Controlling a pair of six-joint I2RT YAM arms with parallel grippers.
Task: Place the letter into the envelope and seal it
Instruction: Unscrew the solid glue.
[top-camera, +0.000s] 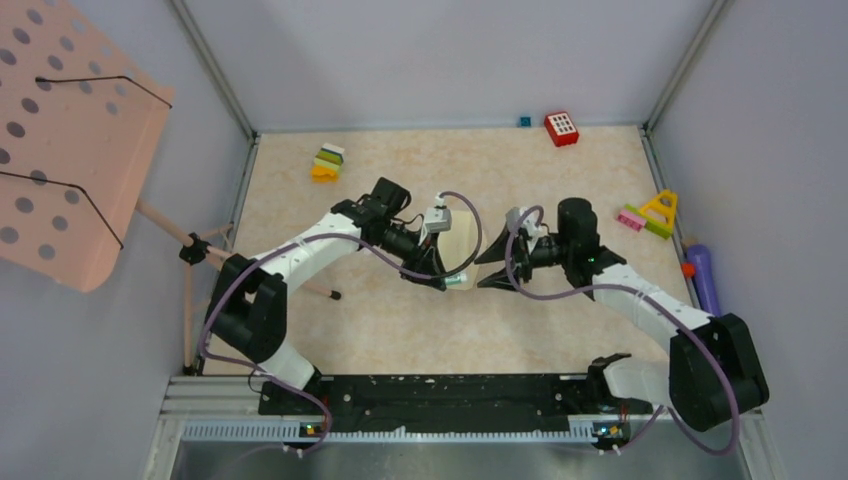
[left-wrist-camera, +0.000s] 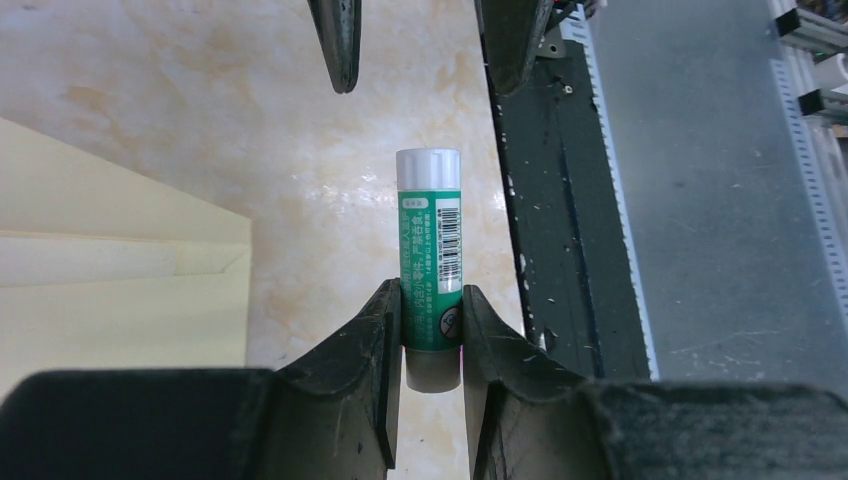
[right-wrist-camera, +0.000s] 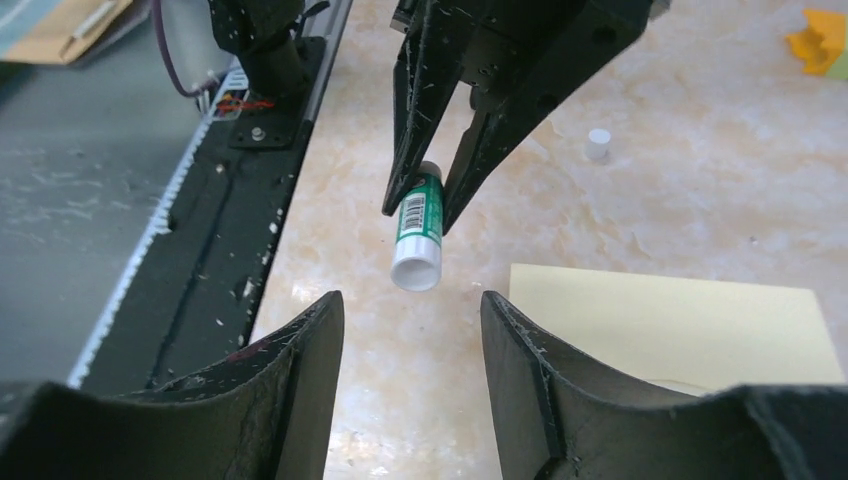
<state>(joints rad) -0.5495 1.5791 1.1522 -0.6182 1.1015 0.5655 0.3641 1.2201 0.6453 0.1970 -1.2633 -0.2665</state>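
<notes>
The envelope (top-camera: 462, 238) lies mid-table. Just toward the near edge from it, the left end effector (top-camera: 448, 283) holds a glue stick (left-wrist-camera: 430, 250) above the table. The right end effector (top-camera: 487, 282) faces it from the right, apart. Stacked blocks (top-camera: 327, 163) sit toward the far-left corner.

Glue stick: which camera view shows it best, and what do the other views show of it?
Left wrist: the glue stick stands central, side-on, green label and barcode clear, clamped in the left gripper. The right wrist view shows it smaller, tilted, pale end foremost. The top external view shows only a speck.
</notes>
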